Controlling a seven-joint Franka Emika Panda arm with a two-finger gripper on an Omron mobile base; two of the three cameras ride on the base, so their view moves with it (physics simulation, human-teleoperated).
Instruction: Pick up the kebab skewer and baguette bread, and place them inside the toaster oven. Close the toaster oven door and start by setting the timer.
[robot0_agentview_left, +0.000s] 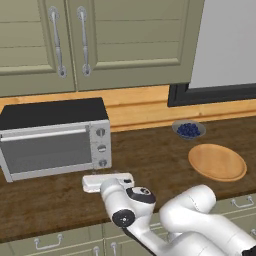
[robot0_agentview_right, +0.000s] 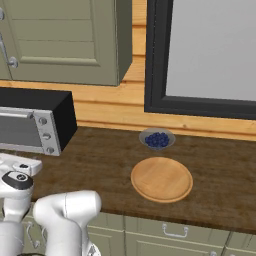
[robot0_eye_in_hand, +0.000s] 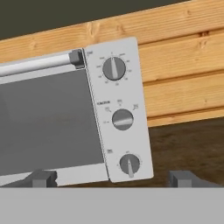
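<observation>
Left to right: toaster oven (robot0_agentview_left: 52, 137) at the bench's (robot0_agentview_left: 150, 160) left, its door (robot0_eye_in_hand: 48, 122) shut; gripper (robot0_eye_in_hand: 111, 178), jaws wide apart and empty, facing the knob panel; empty wooden plate (robot0_agentview_left: 217, 162). Likely step: setting the timer—centre the jaws on the bottom knob (robot0_eye_in_hand: 129, 163) before closing.

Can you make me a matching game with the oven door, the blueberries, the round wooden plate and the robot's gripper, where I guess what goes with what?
Things:
1. toaster oven door
2. bowl of blueberries
3. wooden plate
4. gripper

Descriptions:
A. open, facing the oven's knobs
B. flat on the counter with nothing on it
C. shut, handle along its top
D. behind the plate, near the wall

Pairs: 1-C, 2-D, 3-B, 4-A
</observation>
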